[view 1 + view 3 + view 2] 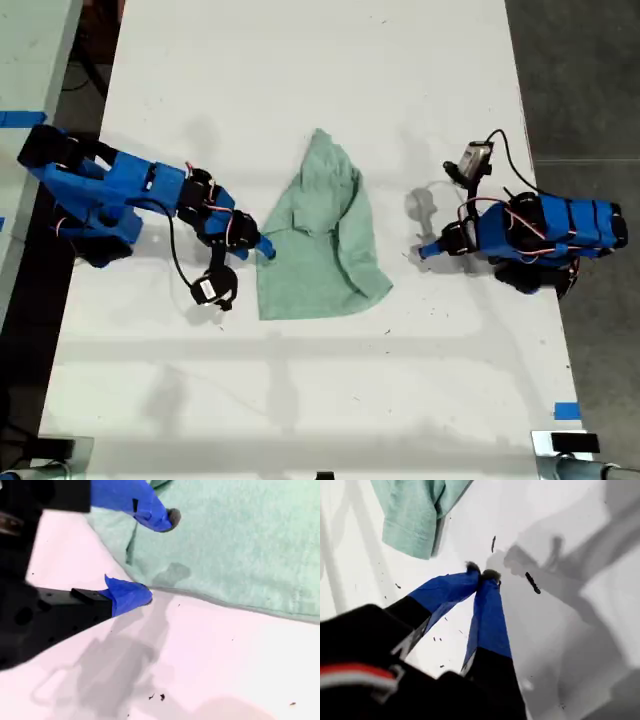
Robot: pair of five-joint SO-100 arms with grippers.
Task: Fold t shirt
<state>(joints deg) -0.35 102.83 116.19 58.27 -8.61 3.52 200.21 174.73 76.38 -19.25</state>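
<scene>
Garment: the small pale mint-green soft fabric t shirt (320, 232) lay rumpled on the white bench (300, 400), partly folded over itself and narrowing to a point at the end far from both sets of fingers.

First gripper: my first gripper (483, 573) was the arm on the exterior view's right (424, 251); its blue-taped fingers (487, 615) were pressed together at the tips, holding nothing. They stood over bare bench, with a hemmed corner of the t shirt lying apart, ahead of the tips and off to one side.

Second gripper: my second gripper (159, 557) was the arm on the exterior view's left (266, 246); its fingers (131, 595) were spread, one tip over the cloth and the other over bare bench, just outside the hem, so the shirt's edge ran between them. I could not tell whether either tip touched the fabric.

Step in hand: I judged this to be the approach for a grasp on the near side edge, ahead of another fold.

Next move: it called for lowering the spread fingers onto that edge, pinching one layer, then carrying it across; my first gripper would need to open and reach the far corner to help.

Risk: the loose cloth could bunch or slip.
</scene>
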